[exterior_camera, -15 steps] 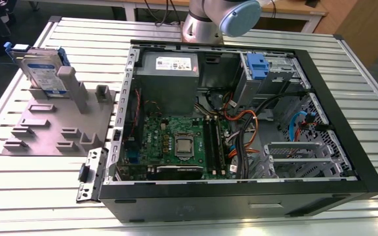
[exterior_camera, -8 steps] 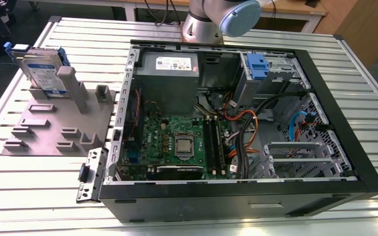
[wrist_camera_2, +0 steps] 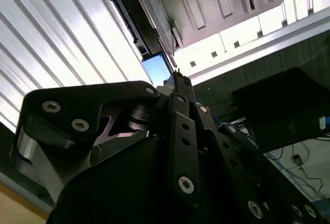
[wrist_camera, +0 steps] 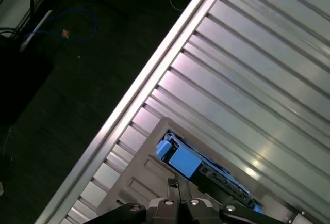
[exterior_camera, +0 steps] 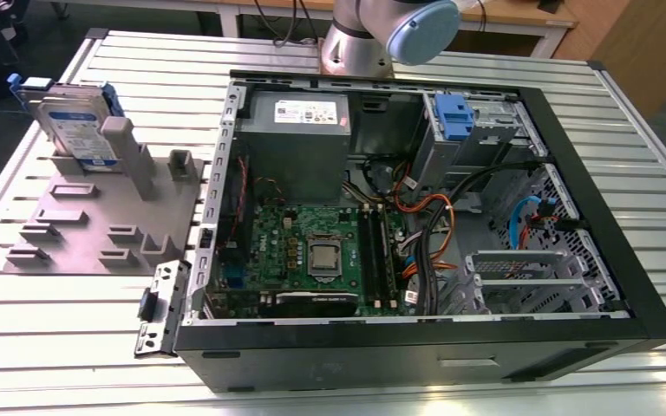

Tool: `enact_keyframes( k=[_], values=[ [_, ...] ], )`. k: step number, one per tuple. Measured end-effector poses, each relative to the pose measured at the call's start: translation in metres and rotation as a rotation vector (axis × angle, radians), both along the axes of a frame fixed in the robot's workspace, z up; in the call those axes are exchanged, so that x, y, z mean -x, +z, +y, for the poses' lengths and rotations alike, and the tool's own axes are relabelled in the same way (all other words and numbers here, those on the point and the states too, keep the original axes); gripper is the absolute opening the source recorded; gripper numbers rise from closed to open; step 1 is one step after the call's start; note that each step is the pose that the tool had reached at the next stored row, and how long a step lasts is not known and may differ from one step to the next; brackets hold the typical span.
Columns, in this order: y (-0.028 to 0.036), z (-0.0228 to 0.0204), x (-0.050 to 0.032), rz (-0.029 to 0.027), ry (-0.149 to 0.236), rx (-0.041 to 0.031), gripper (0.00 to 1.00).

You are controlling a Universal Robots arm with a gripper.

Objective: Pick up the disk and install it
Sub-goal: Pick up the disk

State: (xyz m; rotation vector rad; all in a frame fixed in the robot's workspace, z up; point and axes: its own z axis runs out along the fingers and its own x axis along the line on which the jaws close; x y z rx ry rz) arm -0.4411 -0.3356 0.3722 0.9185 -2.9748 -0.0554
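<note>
So the disk [exterior_camera: 73, 121] is sitting upright in a slot of the grey holder [exterior_camera: 101, 217] on the slatted metal table [exterior_camera: 32, 338], over at the exterior view's left. It's well apart from the open computer case [exterior_camera: 368, 355], which is lying on its side next to the holder. Inside the case the green board [exterior_camera: 310, 251] is facing up, a grey power box [exterior_camera: 298, 139] is sitting at the far end, and a blue tab [exterior_camera: 454, 117] is showing on the drive cage near the arm's base [exterior_camera: 368, 35]. In the first wrist view the gripper [wrist_camera: 174, 184] is hanging above the holder and looking down at the disk [wrist_camera: 178, 159] edge-on, with its blue rail end just past the tip. In the second wrist view the gripper [wrist_camera_2: 175, 77] is pointing toward the same holder. The fingers look pinched together with nothing between them, though the angle is pretty awkward.
</note>
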Motion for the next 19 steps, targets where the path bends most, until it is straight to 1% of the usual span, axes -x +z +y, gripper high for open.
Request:
enact_keyframes(
  k=[17, 18, 19],
  values=[
    [-0.0011, 0.0000, 0.0000, 0.0001, 0.307, 0.0002, 0.11],
    [-0.0011, 0.0000, 0.0000, -0.0004, 0.320, 0.0003, 0.11],
    [-0.0012, 0.0000, 0.0000, -0.0027, 0.325, 0.0008, 0.11]
  ],
)
